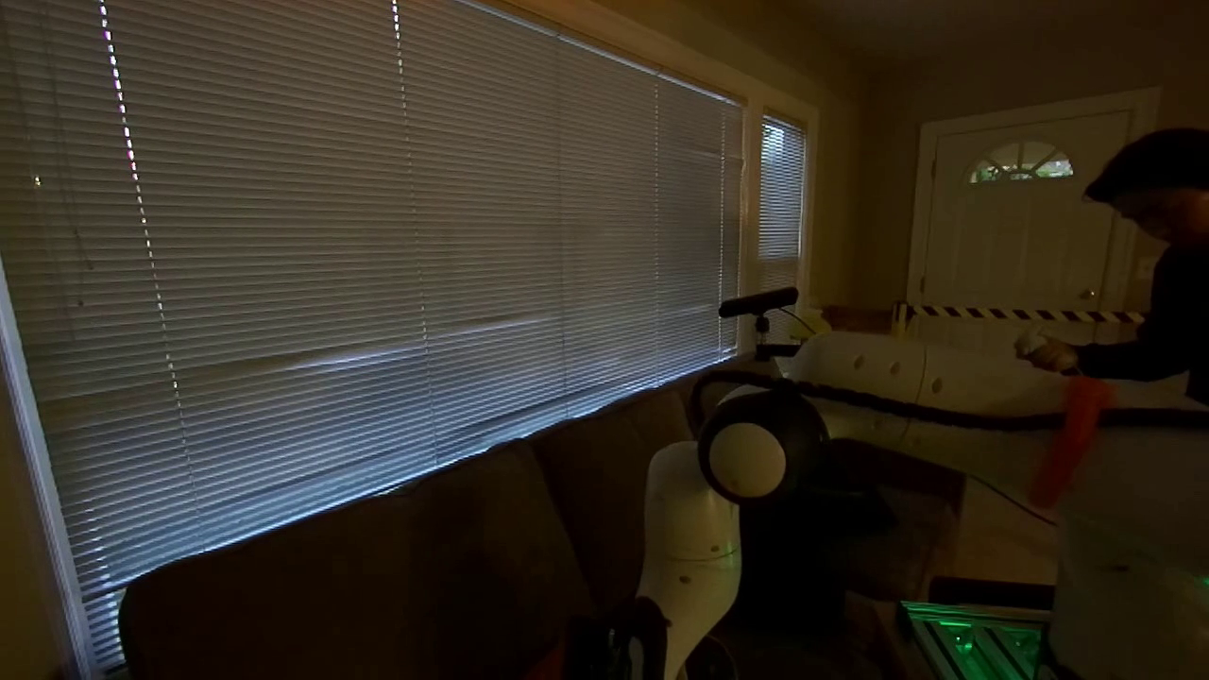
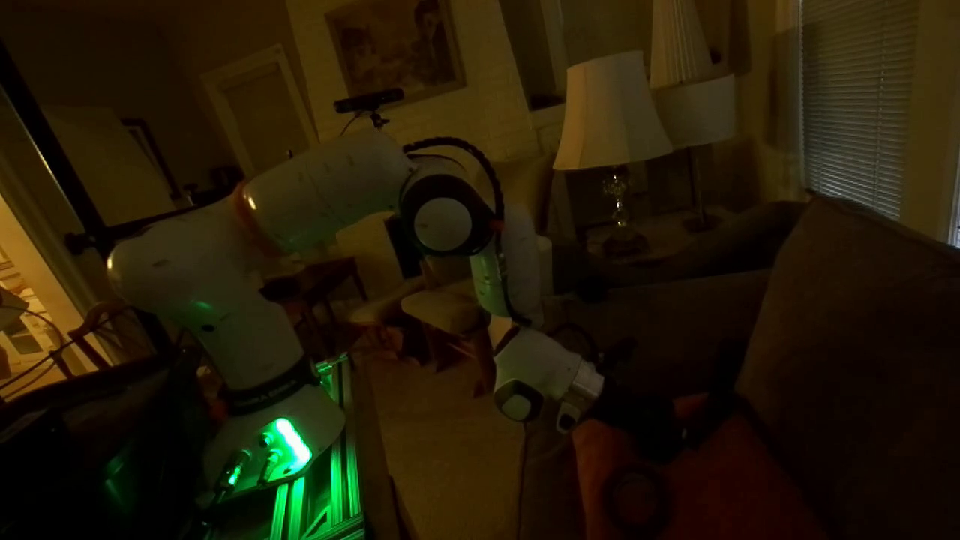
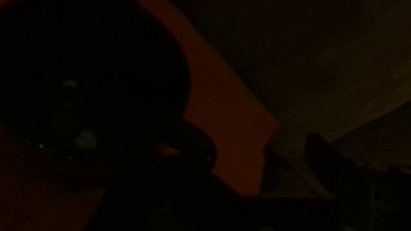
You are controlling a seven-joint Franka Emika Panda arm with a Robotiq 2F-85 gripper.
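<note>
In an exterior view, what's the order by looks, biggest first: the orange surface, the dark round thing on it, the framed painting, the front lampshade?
1. Orange surface, though the view's edge cuts it off
2. Framed painting and front lampshade: too alike to rank
3. Dark round thing

Brand lettering in pale caps shows on the black collar [image 2: 271, 391] low on the white robot arm [image 2: 225, 300], just above its green-lit base [image 2: 319, 420], in an exterior view: "NKA EMIKA" can be made out, start of the 1st word too dim to read. In an exterior view, a barrier strip [image 1: 1025, 313] w/ diag. blk-and-yellow warning stripes runs approx. horiz. in front of the white door [image 1: 1001, 236] in the bkgd., any wording on it too small and dark to read.
</note>
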